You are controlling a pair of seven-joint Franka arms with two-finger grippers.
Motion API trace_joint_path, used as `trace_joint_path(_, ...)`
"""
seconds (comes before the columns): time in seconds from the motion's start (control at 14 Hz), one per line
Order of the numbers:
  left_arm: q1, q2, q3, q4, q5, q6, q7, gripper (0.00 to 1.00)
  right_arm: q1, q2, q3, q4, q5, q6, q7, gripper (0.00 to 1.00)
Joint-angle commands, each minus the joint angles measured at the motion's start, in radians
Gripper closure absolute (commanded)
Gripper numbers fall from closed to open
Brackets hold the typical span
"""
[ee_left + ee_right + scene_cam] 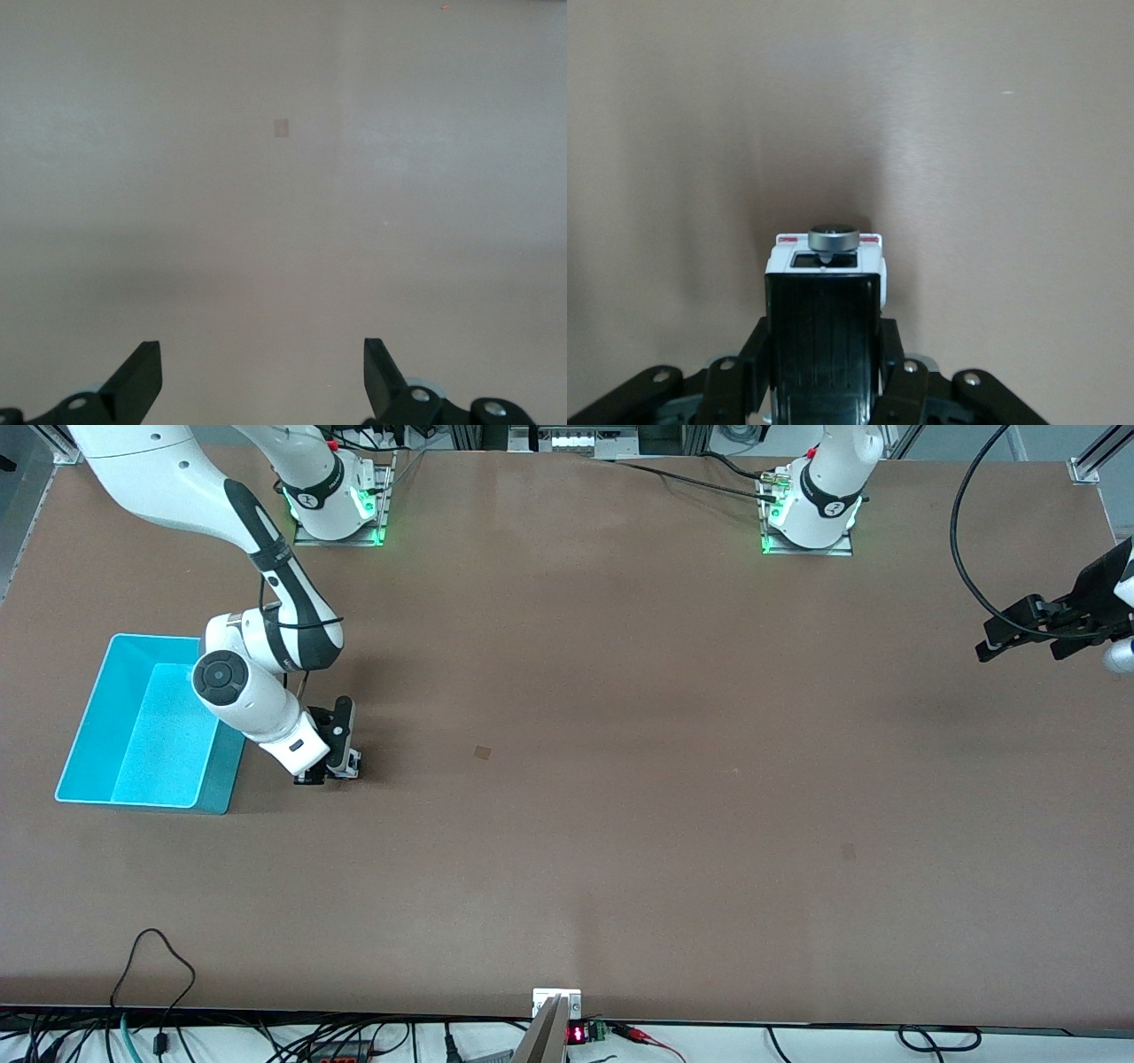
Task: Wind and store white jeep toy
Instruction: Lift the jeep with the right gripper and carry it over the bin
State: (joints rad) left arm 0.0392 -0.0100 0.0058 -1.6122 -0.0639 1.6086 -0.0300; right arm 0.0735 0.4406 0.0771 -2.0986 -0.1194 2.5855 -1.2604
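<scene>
So right gripper (341,766) is low on the desk (620,779), pinching the white jeep toy (826,266), black roof panel showing; left gripper (263,376) waits, spread wide.

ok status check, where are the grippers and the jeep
Right gripper shut on white jeep toy, low at the table beside the turquoise bin. Left gripper open, waiting over the left arm's end. Nothing between jeep and bin.

The right claw (824,390) grips a small white plastic jeep toy (826,266) with a ribbed black rectangular roof panel, its black fingers (899,390) pressed against both flanks. A grey round spare wheel (834,238) sits at the jeep's end, over the plain brown desk (992,159).
</scene>
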Motion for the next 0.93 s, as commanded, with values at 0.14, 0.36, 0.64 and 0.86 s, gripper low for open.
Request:
trace_joint_path(0.14, -0.008, -0.024, -0.001, -0.017, 0.018, -0.021, 0.016, 0.00, -0.055, -0.169, 0.016, 0.000, -0.003, -0.146, 0.322, 1.00)
trace_joint_path(0.36, -0.007, -0.025, -0.010, -0.021, 0.019, -0.024, 0.004, 0.00, -0.089, -0.253, -0.005, 0.005, -0.002, -0.218, 0.528, 1.00)
trace_joint_path(0.64, -0.007, -0.027, -0.010, -0.026, 0.018, -0.016, 0.002, 0.00, -0.090, -0.296, -0.146, 0.005, 0.001, -0.346, 0.672, 1.00)
trace_joint_path(0.86, -0.005, -0.027, -0.010, -0.026, 0.018, -0.013, 0.002, 0.00, -0.087, -0.304, -0.276, 0.003, 0.001, -0.380, 0.693, 1.00)
